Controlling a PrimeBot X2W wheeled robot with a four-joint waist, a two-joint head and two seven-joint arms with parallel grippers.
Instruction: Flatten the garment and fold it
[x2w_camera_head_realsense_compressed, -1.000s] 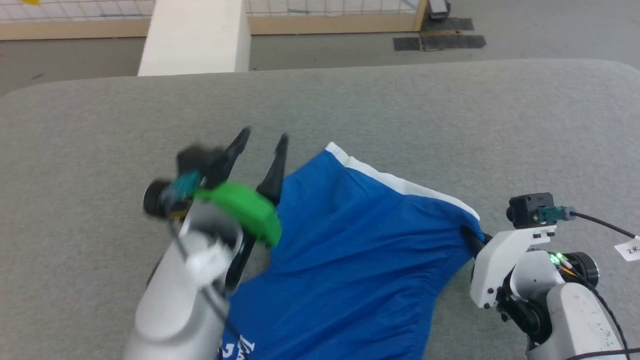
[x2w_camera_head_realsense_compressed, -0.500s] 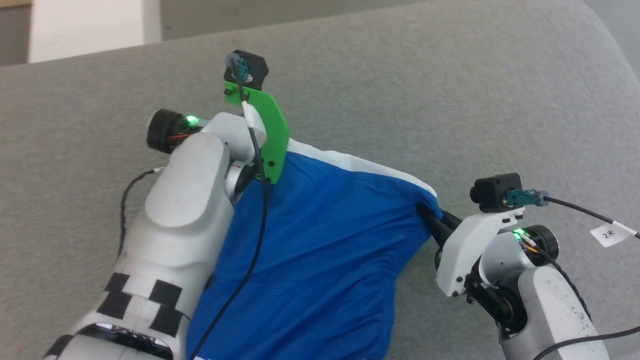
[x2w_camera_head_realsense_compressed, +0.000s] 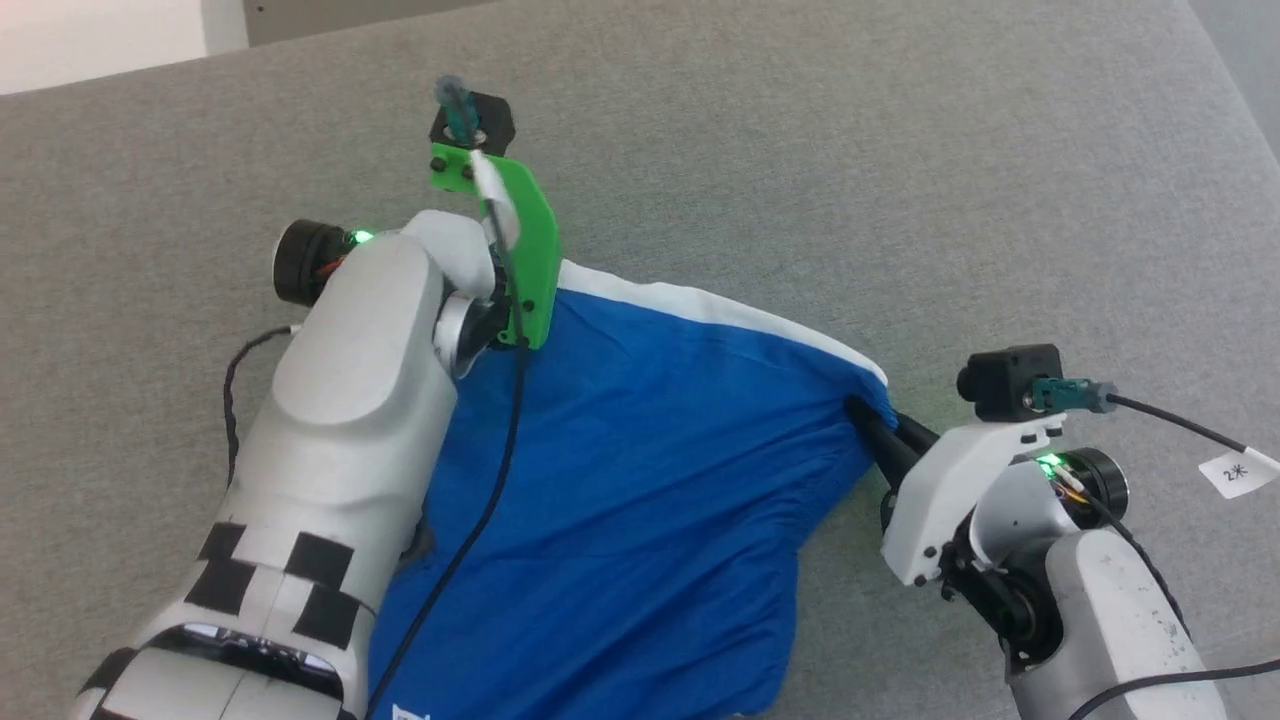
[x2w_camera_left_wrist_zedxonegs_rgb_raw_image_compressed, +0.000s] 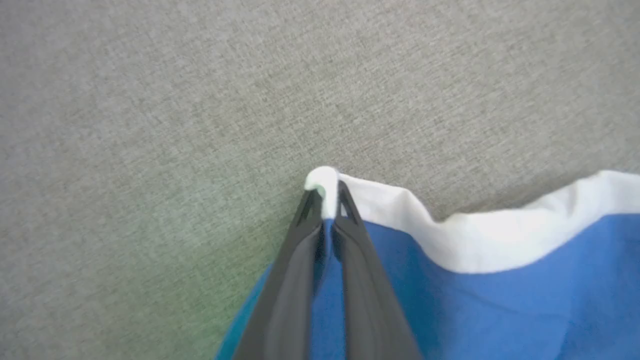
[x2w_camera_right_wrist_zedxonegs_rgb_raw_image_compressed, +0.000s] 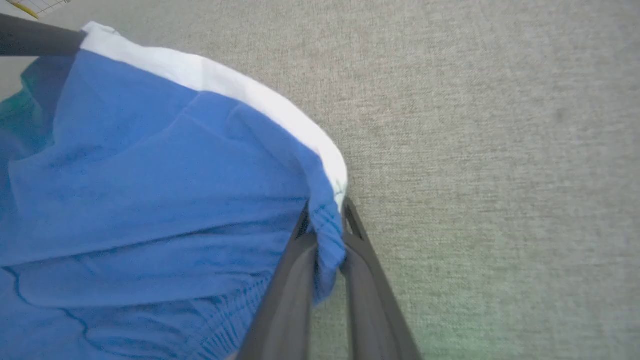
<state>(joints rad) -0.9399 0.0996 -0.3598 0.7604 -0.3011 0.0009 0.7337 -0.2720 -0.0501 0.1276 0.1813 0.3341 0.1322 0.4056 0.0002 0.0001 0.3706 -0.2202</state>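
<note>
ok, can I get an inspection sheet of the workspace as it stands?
Surface: grey cloth-covered table.
Job's things: blue shorts, white trim, spread out but wrinkled, not folded.
Clutter: nothing seen.
Grippers: left gripper shut on the white-trimmed corner; right gripper shut on the gathered blue corner.
Cables: black cable from the left wrist runs over the shorts; right wrist cable carries a white tag.
Surroundings: pale block beyond the far edge.

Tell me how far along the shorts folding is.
Done: both corners of the garment are pinched. In hand: the left gripper has its jaws shut on the white-trimmed corner, the right gripper on the gathered blue corner. Left: the cloth between them is wrinkled on the grey surface, and no fold is made.
</note>
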